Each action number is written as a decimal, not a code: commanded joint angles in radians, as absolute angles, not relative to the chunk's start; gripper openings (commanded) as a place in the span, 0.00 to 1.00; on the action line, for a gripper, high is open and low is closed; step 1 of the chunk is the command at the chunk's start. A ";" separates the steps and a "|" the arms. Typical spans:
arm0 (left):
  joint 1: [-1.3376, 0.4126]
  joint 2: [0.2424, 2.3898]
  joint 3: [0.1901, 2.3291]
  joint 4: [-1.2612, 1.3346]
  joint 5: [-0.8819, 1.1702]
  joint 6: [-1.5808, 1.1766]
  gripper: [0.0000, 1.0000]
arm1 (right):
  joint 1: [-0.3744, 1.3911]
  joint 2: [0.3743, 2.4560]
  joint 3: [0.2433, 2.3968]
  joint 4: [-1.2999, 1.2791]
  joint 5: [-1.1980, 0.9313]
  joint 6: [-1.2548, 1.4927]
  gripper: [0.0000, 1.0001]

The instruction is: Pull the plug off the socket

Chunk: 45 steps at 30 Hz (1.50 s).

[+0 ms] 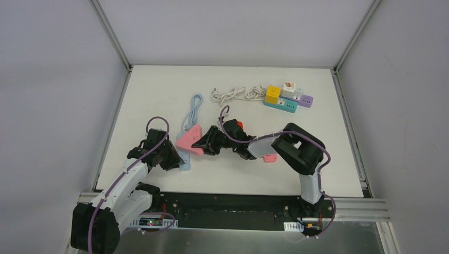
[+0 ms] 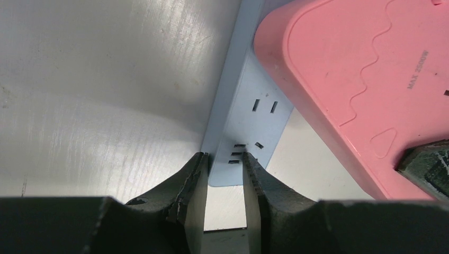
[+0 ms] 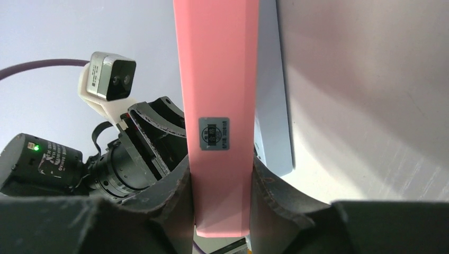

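Top external first — where is your plug sitting?

Your pink plug (image 1: 190, 141) is left of the middle of the table (image 1: 159, 90), between your two arms. It lies over the far part of the pale blue power strip (image 1: 185, 160). No view lets you tell whether its pins are seated in the strip.

What does your left gripper (image 2: 225, 177) have?

Its fingers are nearly closed, one at the left edge of the strip's near end, one over its slotted face, and touching it. Socket slots show just beyond the fingertips, and the plug covers the strip further up on the right.

And your right gripper (image 3: 219, 198)?

Narrowly open and clamped on the plug — the right wrist view shows the pink body edge-on between both fingers (image 3: 177, 190). A small grey label faces the camera, and the strip is just behind.

Anything else on the table?

A blue cable (image 1: 195, 108) lies just beyond the plug. A white cable (image 1: 235, 94) and some coloured power blocks (image 1: 288, 98) sit well apart at the far right.
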<state>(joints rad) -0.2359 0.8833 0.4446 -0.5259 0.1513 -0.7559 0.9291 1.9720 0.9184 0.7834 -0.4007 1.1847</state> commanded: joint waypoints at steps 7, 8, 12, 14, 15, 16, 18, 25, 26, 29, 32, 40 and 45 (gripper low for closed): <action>-0.245 0.905 0.408 -0.581 0.121 -0.755 0.29 | 0.893 1.877 0.904 1.026 -0.404 1.196 0.00; -0.245 0.905 0.407 -0.580 0.123 -0.753 0.29 | 0.892 1.871 0.895 1.047 -0.406 1.177 0.00; -0.245 0.911 0.412 -0.580 0.123 -0.752 0.29 | 0.893 1.856 0.883 1.067 -0.404 1.126 0.00; -0.245 0.911 0.413 -0.580 0.123 -0.753 0.29 | 0.891 1.858 0.881 1.063 -0.388 1.134 0.00; -0.245 0.911 0.413 -0.580 0.124 -0.753 0.29 | 0.891 1.860 0.885 1.047 -0.381 1.149 0.00; -0.245 0.911 0.413 -0.581 0.122 -0.752 0.29 | 0.890 1.864 0.892 1.017 -0.373 1.173 0.00; -0.245 0.912 0.413 -0.581 0.122 -0.752 0.29 | 0.883 1.873 0.922 0.917 -0.357 1.228 0.00; -0.245 0.911 0.413 -0.584 0.120 -0.753 0.29 | 0.853 1.897 0.942 0.819 -0.386 1.311 0.00; -0.245 0.911 0.413 -0.584 0.119 -0.755 0.29 | 0.855 1.890 0.935 0.861 -0.395 1.282 0.00; -0.245 0.913 0.413 -0.582 0.120 -0.754 0.29 | 0.860 1.868 0.912 0.994 -0.430 1.221 0.00; -0.245 0.915 0.413 -0.581 0.120 -0.754 0.29 | 0.862 1.847 0.907 1.030 -0.442 1.179 0.00; -0.245 0.899 0.413 -0.583 0.123 -0.758 0.29 | 0.863 1.850 0.908 0.998 -0.423 1.191 0.00; -0.245 0.815 0.420 -0.537 0.158 -0.774 0.31 | 0.866 1.876 0.918 0.876 -0.386 1.241 0.00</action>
<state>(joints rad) -0.2367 0.8780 0.4423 -0.5068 0.1562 -0.7677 0.8745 1.9476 0.8856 0.8028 -0.4206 1.1721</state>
